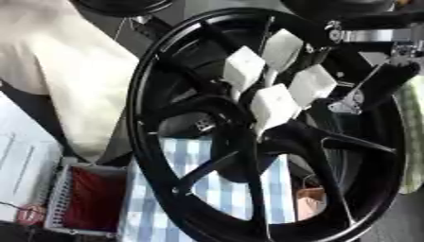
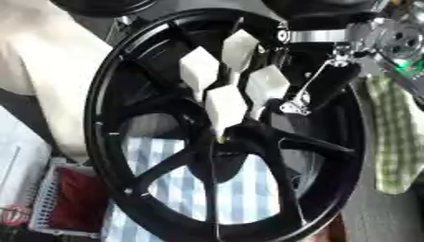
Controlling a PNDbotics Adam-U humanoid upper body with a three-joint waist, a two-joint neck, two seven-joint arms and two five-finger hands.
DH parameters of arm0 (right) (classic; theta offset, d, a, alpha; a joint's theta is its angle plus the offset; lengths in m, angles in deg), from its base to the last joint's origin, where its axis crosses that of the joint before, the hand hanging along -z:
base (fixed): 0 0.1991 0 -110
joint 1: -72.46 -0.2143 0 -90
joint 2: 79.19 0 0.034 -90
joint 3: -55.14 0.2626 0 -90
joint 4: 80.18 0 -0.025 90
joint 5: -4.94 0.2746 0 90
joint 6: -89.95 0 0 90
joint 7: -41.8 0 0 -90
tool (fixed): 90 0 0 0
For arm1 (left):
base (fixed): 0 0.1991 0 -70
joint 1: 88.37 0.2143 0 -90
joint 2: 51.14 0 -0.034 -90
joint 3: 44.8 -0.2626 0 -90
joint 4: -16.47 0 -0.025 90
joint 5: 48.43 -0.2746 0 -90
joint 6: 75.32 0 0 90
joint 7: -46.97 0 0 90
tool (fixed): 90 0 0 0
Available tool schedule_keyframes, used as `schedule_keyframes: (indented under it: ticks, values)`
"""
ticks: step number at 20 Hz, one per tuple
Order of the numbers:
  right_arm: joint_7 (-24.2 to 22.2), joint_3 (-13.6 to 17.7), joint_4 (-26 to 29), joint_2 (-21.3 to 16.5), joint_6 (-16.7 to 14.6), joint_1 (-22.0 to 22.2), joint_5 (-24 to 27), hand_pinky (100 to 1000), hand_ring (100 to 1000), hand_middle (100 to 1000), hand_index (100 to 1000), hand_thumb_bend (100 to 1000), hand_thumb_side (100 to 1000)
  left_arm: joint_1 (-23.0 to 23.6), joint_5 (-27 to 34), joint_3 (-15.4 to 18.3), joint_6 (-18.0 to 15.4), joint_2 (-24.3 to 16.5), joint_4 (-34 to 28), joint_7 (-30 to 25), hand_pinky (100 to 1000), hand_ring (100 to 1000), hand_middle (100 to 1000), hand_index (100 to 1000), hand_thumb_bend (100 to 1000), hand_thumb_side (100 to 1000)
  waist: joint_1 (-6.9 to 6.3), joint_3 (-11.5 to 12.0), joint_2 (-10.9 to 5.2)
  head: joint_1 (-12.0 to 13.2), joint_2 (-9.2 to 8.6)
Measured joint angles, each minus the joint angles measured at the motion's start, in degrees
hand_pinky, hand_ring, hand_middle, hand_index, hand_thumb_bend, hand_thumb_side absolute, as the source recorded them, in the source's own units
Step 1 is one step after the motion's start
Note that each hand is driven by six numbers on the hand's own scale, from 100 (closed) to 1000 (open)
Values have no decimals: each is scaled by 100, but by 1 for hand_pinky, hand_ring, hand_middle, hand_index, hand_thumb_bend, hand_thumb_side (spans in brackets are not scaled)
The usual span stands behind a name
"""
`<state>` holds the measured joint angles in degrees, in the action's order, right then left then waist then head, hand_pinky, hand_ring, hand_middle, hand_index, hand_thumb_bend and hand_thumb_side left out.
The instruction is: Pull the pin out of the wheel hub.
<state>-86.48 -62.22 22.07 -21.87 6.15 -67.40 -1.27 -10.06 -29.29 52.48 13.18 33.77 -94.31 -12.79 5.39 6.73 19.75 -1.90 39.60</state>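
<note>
A black spoked wheel [image 1: 165, 156] fills both views, tilted, with its hub [image 1: 240, 142] near the middle. My right hand [image 1: 273, 106] comes in from the upper right on a black and silver arm [image 2: 331, 35]. Its black and silver fingers are at the right of four white-headed pins in the hub. A slim pale stem [image 2: 222, 134] runs from the lowest white head down to the hub centre. The head of the pin is in plain view. My left hand shows in neither view.
A blue and white checked cloth [image 1: 224, 194] lies under the wheel. A white basket [image 1: 58, 198] holding something red stands at the lower left. Beige fabric [image 1: 58, 61] lies at the upper left, a green checked cloth [image 2: 389, 142] hangs at the right.
</note>
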Motion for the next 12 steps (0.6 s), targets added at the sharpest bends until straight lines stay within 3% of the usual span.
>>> schedule_keyframes:
  ticks: [12]
  values:
    - [190, 524, 59, 0, -128, -2, 230, 744, 617, 477, 547, 138, 100, 3, 0, 3, -9, 0, 0, -8, 769, 771, 723, 793, 403, 749, -28, -53, 0, -47, 2]
